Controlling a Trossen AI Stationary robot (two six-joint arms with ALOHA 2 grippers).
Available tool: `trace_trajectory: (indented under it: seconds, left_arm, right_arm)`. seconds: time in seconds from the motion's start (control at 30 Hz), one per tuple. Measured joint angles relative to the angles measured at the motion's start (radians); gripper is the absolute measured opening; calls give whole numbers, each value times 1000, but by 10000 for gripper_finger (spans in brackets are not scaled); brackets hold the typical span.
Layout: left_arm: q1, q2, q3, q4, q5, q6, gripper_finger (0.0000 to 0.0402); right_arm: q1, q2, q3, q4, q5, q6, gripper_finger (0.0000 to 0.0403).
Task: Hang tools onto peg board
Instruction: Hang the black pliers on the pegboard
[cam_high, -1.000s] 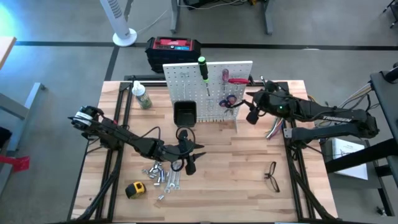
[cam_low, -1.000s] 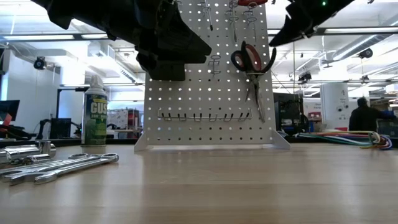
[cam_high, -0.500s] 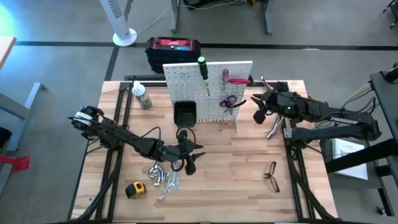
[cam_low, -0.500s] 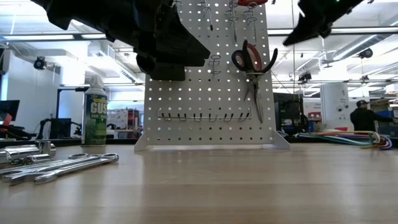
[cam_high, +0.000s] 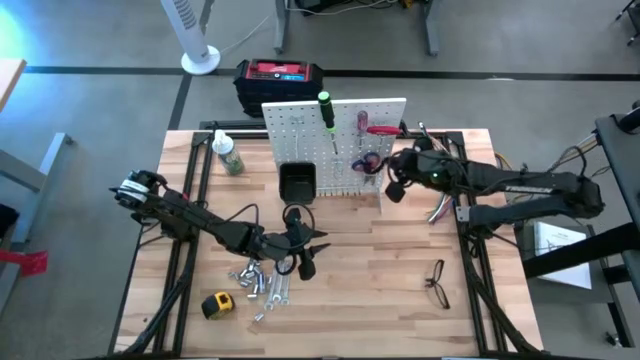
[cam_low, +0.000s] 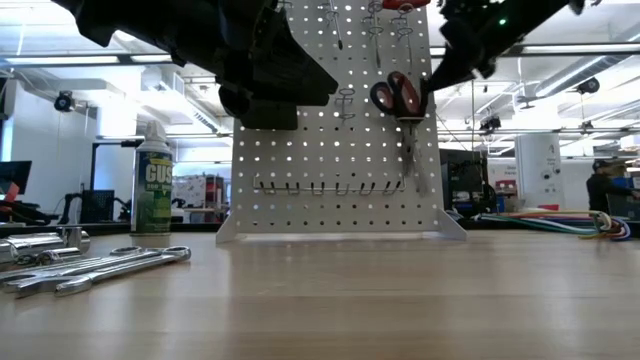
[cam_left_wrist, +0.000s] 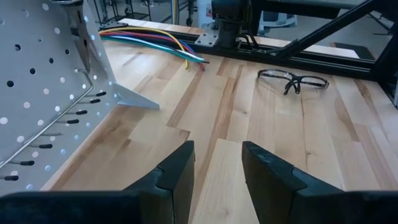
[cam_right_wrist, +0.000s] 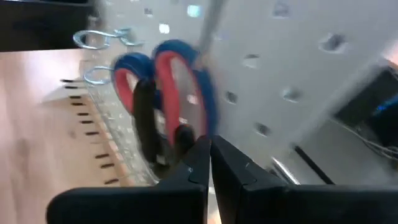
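With its fingers clenched empty, the right end effector (cam_high: 391, 190) nudges the scissors (cam_low: 399, 100) hanging on the peg board (cam_high: 300, 130), likely to settle them, while the left end effector (cam_high: 303, 243) waits part-open above the wrenches (cam_high: 258, 281).

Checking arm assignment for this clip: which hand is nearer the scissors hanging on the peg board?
The right. The right hand is right beside the scissors on the peg board; the left hand hovers farther off, above the wrenches.
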Motion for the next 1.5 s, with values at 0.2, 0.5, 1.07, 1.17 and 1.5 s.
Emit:
trace_trajectory:
  seconds: [0.2, 0.5, 1.07, 1.17, 1.5]
  left_arm:
    - [0, 0, 1, 0, 0, -3, 124]
    - [0, 0, 2, -3, 0, -4, 124]
    - [-1, 0, 2, -9, -130, -1, 124]
    - [-2, 0, 2, -24, -130, -2, 124]
    - [-12, 0, 0, -59, -130, -8, 124]
  right_arm:
    - [0, 46, 0, 6, -5, -8, 1]
    - [3, -83, 0, 3, -23, -65, 7]
    - [19, -19, -5, 63, 13, -209, 89]
    - [52, 4, -7, 82, 92, -229, 98]
    - [281, 5, -12, 133, 320, -227, 69]
